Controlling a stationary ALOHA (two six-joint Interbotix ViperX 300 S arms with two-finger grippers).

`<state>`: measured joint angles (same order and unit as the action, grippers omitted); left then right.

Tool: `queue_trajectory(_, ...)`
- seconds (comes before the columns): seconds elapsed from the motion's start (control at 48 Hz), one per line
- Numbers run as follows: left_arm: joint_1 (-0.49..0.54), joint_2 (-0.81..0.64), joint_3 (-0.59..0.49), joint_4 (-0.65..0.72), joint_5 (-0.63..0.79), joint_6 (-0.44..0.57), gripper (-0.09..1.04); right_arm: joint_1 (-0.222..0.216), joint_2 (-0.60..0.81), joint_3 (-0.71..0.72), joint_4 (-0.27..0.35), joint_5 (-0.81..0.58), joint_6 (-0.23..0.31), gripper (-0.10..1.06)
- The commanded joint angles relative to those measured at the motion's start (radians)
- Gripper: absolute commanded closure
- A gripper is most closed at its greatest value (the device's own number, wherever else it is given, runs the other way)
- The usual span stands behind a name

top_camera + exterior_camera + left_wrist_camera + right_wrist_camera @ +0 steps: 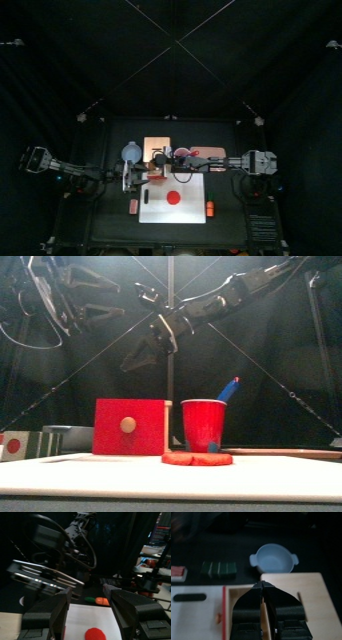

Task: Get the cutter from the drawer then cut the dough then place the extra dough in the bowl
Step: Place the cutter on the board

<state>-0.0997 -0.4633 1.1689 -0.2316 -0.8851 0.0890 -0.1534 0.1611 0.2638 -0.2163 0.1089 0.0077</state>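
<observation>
A flat red dough disc (171, 197) (197, 458) (97, 633) lies on the white cutting board (191, 212) (80, 478). Behind it stands the wooden box (162, 139) (298, 592) with its red drawer front (131, 428) (224, 612); in the right wrist view the drawer looks pulled out. The blue-grey bowl (130, 152) (273, 557) sits left of the box. My right gripper (163, 160) (167, 334) (264, 587) hangs high over the drawer, shut, with nothing visible in it. My left gripper (134, 178) (90, 594) stands open at the board's left edge. No cutter shows.
A red cup (194, 156) (205, 424) with a blue knife (230, 389) stands right of the box. Dark green sushi blocks (219, 568) and a red toy (178, 572) lie near the bowl. Small toy foods (210, 208) (134, 205) lie by the board's sides.
</observation>
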Motion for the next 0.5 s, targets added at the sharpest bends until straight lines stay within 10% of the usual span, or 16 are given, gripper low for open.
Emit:
queue_trajectory(0.021, 0.005, -0.031, 0.003, -0.015, -0.015, 0.054, 0.05, 0.015, -0.055, -0.006, 0.038, 0.115, -0.006, 1.0)
queue_trajectory(0.5, 0.029, -0.071, 0.055, -0.014, -0.015, 0.086, 0.05, 0.009, -0.032, -0.003, 0.121, 0.15, -0.003, 0.31)
